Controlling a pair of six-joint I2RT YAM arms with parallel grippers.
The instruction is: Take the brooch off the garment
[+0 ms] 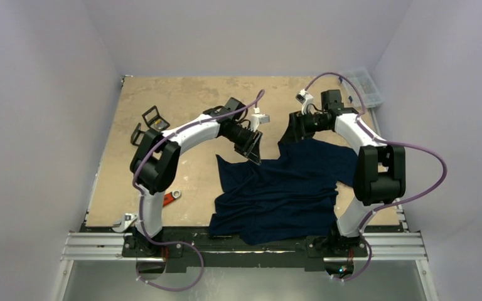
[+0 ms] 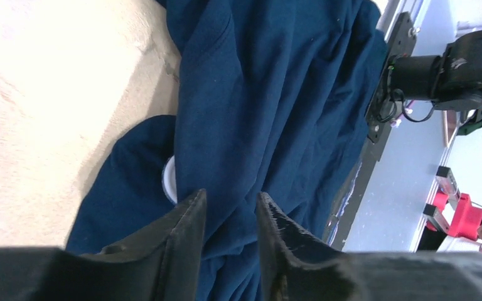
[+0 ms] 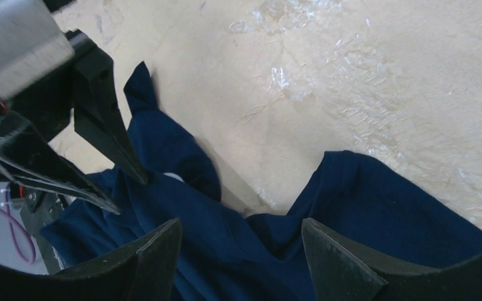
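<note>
The garment point(image 1: 282, 188), a dark navy T-shirt, lies crumpled on the tan table between the two arms. A small white round piece, apparently the brooch point(image 2: 170, 179), peeks from under a fold and also shows as the brooch point(image 3: 172, 177) in the right wrist view. My left gripper point(image 2: 231, 204) is at the shirt's upper left edge. Its jaws are narrowed but still apart, straddling a ridge of cloth beside the brooch, with the tips hovering above the fabric. My right gripper point(image 3: 241, 229) hovers wide open over the shirt's far edge, holding nothing.
Black clip-like frames point(image 1: 154, 119) stand at the far left. A red-handled tool point(image 1: 171, 198) and a white piece point(image 1: 125, 221) lie near the left arm's base. A clear plastic box point(image 1: 365, 84) sits at the back right. A metal rail point(image 1: 245, 246) runs along the near edge.
</note>
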